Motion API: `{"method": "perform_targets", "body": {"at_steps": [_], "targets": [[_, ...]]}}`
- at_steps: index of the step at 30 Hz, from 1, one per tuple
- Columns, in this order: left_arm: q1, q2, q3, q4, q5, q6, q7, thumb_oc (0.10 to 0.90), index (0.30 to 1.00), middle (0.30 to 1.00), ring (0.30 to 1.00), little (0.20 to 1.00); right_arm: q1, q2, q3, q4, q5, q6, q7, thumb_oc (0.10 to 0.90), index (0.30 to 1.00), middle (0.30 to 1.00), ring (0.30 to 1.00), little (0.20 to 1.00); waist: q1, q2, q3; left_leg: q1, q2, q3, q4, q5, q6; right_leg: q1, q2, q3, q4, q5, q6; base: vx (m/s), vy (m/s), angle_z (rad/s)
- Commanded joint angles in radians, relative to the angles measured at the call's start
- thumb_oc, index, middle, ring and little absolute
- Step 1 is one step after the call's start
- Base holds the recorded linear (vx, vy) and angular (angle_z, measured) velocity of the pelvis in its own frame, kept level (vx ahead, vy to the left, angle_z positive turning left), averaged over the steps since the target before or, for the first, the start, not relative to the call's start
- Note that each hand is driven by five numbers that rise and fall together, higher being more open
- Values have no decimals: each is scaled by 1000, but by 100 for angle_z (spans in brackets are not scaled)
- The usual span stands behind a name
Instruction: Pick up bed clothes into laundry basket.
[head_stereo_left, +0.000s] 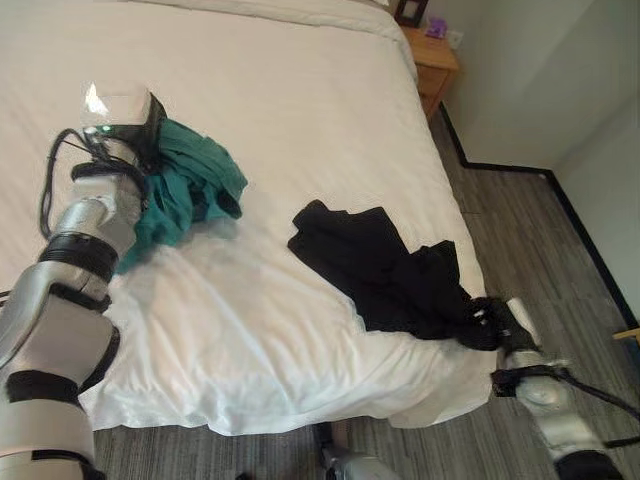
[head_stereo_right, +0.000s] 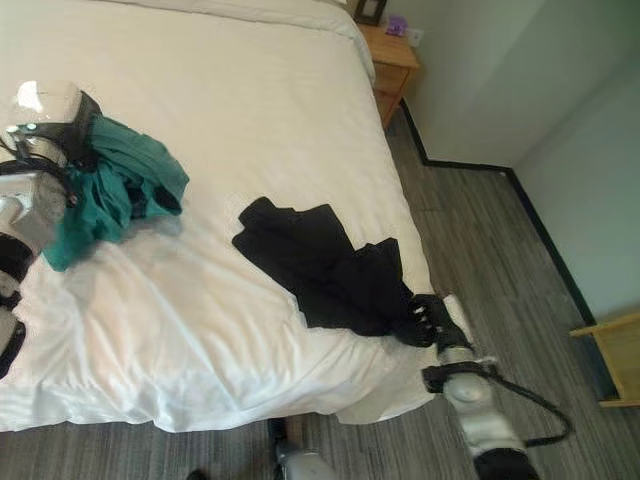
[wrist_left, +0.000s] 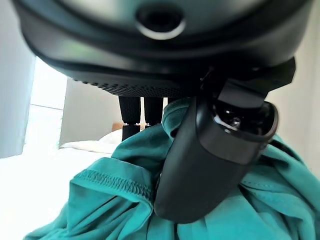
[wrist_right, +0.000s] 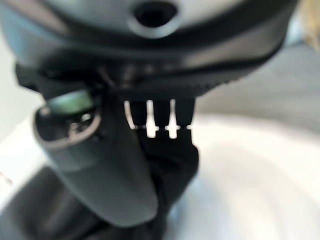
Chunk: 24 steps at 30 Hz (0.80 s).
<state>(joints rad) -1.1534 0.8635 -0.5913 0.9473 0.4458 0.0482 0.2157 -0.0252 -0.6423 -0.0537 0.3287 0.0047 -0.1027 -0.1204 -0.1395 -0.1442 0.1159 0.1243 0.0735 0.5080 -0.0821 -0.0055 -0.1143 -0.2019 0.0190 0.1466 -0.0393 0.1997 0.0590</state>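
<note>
Looking down at the white bed (head_stereo_left: 300, 100), you see your left hand (wrist_left: 200, 165) with thumb and fingers closed on the teal garment (head_stereo_left: 185, 185), bunched near the bed's left side. Your right hand (head_stereo_left: 490, 322) grips the corner of the black garment (head_stereo_left: 375, 265), which lies spread near the bed's foot edge. A wooden nightstand (head_stereo_left: 435, 60) stands beyond.

The teal cloth (head_stereo_left: 190, 185) by the left hand (wrist_left: 200, 165) looked matt, stitched at its hem. The black garment (head_stereo_left: 385, 270) at the right hand (head_stereo_left: 490, 322) looked soft cloth on a smooth white sheet (head_stereo_left: 280, 100).
</note>
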Motion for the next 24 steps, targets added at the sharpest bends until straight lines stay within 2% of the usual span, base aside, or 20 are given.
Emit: {"method": "perform_targets", "body": {"at_steps": [1, 2, 4, 6, 7, 8, 9, 10, 13, 15, 16, 17, 19, 21, 22, 24], "targets": [[52, 74, 114, -204, -83, -67, 160, 400, 300, 300, 300, 300, 21, -197, -215, -54, -41, -57, -133, 400, 300, 300, 300, 300, -46, 9, -113, -27, 21, -30, -5, -49, -28, -19, -11, 24, 21, -99, 203, -46, 31, -30], [62, 76, 125, -212, -82, -65, 158, 400, 300, 300, 300, 300, 21, -199, -214, -58, -42, -55, -132, 400, 300, 300, 300, 300, -45, 8, -114, -29, 20, -27, -5, -41, -29, -24, -12, 28, 22, -92, 203, -49, 32, -37], [194, 90, 220, -372, -89, -87, 187, 400, 300, 300, 300, 300, 19, -194, -276, -97, -59, -58, -151, 400, 300, 300, 300, 300, -38, 0, -99, -5, 23, -13, -5, -57, -13, -27, 7, 45, 57, -105, 203, -96, 8, -31], [250, 90, 271, -437, -84, -83, 190, 400, 300, 300, 300, 300, 16, -196, -280, -102, -62, -59, -159, 400, 300, 300, 300, 300, -32, 1, -95, 1, 23, 4, -5, -50, -9, -40, 11, 51, 87, -104, 203, -106, -15, -37], [279, 98, 298, -483, -91, -88, 195, 400, 300, 300, 300, 300, 11, -186, -291, -98, -57, -57, -166, 400, 300, 300, 300, 300, -22, 3, -87, 11, 29, 14, -5, -59, -2, -43, 8, 37, 106, -116, 203, -180, -43, -70], [353, 116, 363, -567, -93, -96, 204, 400, 300, 300, 300, 300, 9, -171, -303, -93, -45, -53, -171, 400, 300, 300, 300, 300, 0, 8, -72, 35, 42, 52, -5, -54, 0, -48, -20, -23, 148, -134, 203, -181, -47, -79], [375, 120, 383, -584, -96, -97, 207, 400, 300, 300, 300, 300, 4, -165, -297, -89, -43, -50, -171, 400, 300, 300, 300, 300, 5, 13, -71, 43, 49, 69, -5, -50, -1, -45, -38, -57, 159, -140, 203, -152, -44, -100], [380, 121, 387, -587, -95, -96, 207, 400, 300, 300, 300, 300, 3, -165, -295, -89, -43, -50, -171, 400, 300, 300, 300, 300, 3, 14, -70, 45, 49, 70, -5, -50, -1, -44, -38, -57, 160, -141, 203, -101, -34, -83], [342, 95, 362, -606, -97, -91, 226, 400, 300, 300, 300, 300, -22, -182, -269, -74, -57, -41, -174, 400, 300, 300, 300, 300, 7, 25, -82, 51, 78, 117, -5, -31, -7, -24, -113, -156, 184, -133, 203, -160, -96, -44], [276, 80, 315, -605, -100, -90, 236, 400, 300, 300, 300, 300, -50, -229, -259, -66, -81, -29, -180, 400, 300, 300, 300, 300, 14, 34, -103, 56, 95, 159, -5, -16, -16, 0, -167, -207, 173, -93, 203, -151, -169, -48], [271, 79, 311, -602, -101, -90, 237, 400, 300, 300, 300, 300, -52, -230, -260, -64, -80, -29, -180, 400, 300, 300, 300, 300, 17, 34, -102, 57, 95, 161, -5, -16, -16, 1, -166, -205, 170, -91, 203, -76, -153, -33], [212, 69, 276, -598, -103, -91, 246, 400, 300, 300, 300, 300, -88, -273, -248, -62, -90, -20, -182, 400, 300, 300, 300, 300, 26, 53, -116, 79, 100, 176, -5, -32, -26, 24, -191, -221, 156, -91, 203, -31, -132, -29], [181, 69, 256, -588, -100, -90, 257, 400, 300, 300, 300, 300, -108, -297, -237, -65, -90, -19, -183, 400, 300, 300, 300, 300, 26, 60, -118, 89, 104, 203, -5, -26, -32, 32, -199, -234, 145, -88, 203, -51, -131, -50], [121, 64, 222, -569, -112, -91, 277, 400, 300, 300, 300, 300, -167, -350, -209, -68, -83, -20, -191, 400, 300, 300, 300, 300, 34, 73, -126, 106, 116, 262, -3, -1, -49, 39, -218, -297, 125, -94, 203, -121, -246, -80], [54, 58, 187, -548, -120, -89, 288, 400, 300, 300, 300, 300, -226, -390, -172, -75, -74, -19, -188, 400, 300, 300, 300, 300, 35, 83, -135, 108, 139, 309, 0, 28, -70, 50, -206, -336, 102, -114, 203, -105, -301, -122], [11, 52, 165, -526, -126, -89, 298, 400, 300, 300, 300, 300, -256, -410, -158, -74, -65, -17, -190, 400, 300, 300, 300, 300, 33, 90, -138, 105, 157, 316, 0, 44, -86, 55, -190, -334, 94, -127, 203, -4, -301, -117]]}}
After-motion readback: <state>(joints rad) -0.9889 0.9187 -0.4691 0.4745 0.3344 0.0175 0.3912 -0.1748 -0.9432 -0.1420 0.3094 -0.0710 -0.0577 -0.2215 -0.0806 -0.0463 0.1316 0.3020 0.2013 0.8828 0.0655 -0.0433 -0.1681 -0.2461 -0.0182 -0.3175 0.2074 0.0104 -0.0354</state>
